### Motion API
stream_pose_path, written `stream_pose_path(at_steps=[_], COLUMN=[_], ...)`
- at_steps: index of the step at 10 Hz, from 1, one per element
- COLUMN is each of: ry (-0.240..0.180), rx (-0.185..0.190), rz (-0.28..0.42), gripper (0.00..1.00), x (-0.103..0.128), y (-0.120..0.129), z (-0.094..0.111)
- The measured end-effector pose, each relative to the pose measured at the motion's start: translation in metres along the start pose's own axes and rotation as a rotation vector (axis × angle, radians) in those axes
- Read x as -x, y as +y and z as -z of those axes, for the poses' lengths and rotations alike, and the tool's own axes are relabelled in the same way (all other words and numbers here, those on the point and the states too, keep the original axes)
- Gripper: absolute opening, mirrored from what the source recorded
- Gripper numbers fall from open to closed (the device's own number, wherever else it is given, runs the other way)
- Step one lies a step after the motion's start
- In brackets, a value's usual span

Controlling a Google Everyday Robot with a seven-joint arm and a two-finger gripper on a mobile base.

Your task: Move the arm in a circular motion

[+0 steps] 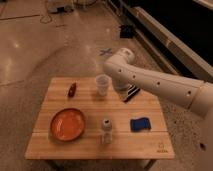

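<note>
- The counter [50, 145] is a pale wooden slatted top standing on a speckled, shiny floor [30, 55], seen from above and slightly to the front.
- Toward the counter's back left lies a small dark red object [72, 90], tilted on its side; what it is cannot be made out.
- Nearer the front left sits an orange plate [67, 124], round and shallow, well apart from the red object.
- At the back middle stands a white cup [102, 84], upright with its mouth up, just beside the arm's lower end.
- In front of the cup, near the counter's front middle, stands a small white bottle [106, 130] with a grey patch on it, upright.
- The arm [155, 82], thick, glossy and white with small dark dots, reaches in from the right edge of the view and bends at a rounded joint above the counter's back, then turns down toward the boards.
- The gripper [126, 92] hangs at the arm's lower end, low over the back middle-right of the counter, right of the cup; it appears as a pale grey shape mostly hidden by the arm, holding a dark and white striped object, and whether the jaws are spread or pressed together I cannot tell.
- To the front right lies a blue sponge [140, 124], flat on the boards, apart from the bottle and below the arm.
- On the floor behind the counter is a blue cross mark [105, 51].
</note>
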Motion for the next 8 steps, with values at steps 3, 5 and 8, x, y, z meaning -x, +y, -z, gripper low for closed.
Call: stream_pose_path(at_steps=[3, 5, 8], ry=[0.014, 0.022, 0.029], rx=[-0.002, 0.001, -0.003], rz=[0.004, 0.027, 0.026], gripper=[0.41, 0.41, 0.41], x=[-0.007, 0.008, 0.002], y=[0.008, -0.008, -0.009], z=[-0.012, 0.001, -0.004])
